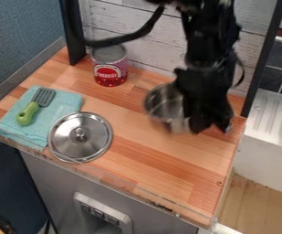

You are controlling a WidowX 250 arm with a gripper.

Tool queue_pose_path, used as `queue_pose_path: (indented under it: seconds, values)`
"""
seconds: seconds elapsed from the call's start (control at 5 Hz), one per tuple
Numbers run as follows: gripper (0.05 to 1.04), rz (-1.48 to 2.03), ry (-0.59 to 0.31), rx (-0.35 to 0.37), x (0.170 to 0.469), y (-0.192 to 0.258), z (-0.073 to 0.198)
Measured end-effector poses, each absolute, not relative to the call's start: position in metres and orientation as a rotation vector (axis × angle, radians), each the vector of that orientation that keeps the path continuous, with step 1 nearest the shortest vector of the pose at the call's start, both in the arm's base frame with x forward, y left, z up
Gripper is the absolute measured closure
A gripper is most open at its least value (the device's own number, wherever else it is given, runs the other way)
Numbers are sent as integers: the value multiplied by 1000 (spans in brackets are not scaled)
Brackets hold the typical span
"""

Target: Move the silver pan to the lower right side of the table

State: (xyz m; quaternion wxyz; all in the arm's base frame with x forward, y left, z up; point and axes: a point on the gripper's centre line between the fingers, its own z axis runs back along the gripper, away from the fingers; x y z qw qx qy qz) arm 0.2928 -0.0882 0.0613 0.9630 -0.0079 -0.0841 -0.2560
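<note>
The black gripper hangs over the right part of the wooden table, in front of the right side of the silver pan. The pan stands right of the table's middle, towards the back, its open top and left wall showing. Its right side is hidden behind the gripper, and its lower edge is blurred. Whether the gripper holds the pan is not clear.
A silver lid lies at the front left, overlapping a turquoise cloth that bears a green-handled spatula. A red-and-silver can stands at the back left. The table's right edge borders a lower surface.
</note>
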Motion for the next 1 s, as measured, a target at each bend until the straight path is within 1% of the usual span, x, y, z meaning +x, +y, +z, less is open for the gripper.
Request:
queue_pose_path:
  seconds: [0.2, 0.6, 0.8, 1.0]
  values:
    - [1003, -421, -128, -9, 273, -81, 42]
    - [1003, -441, -93, -4, 247, -92, 17]
    - [997, -468, -79, -7, 237, -103, 10]
    - [961, -441, -58, -2, 231, -105, 9]
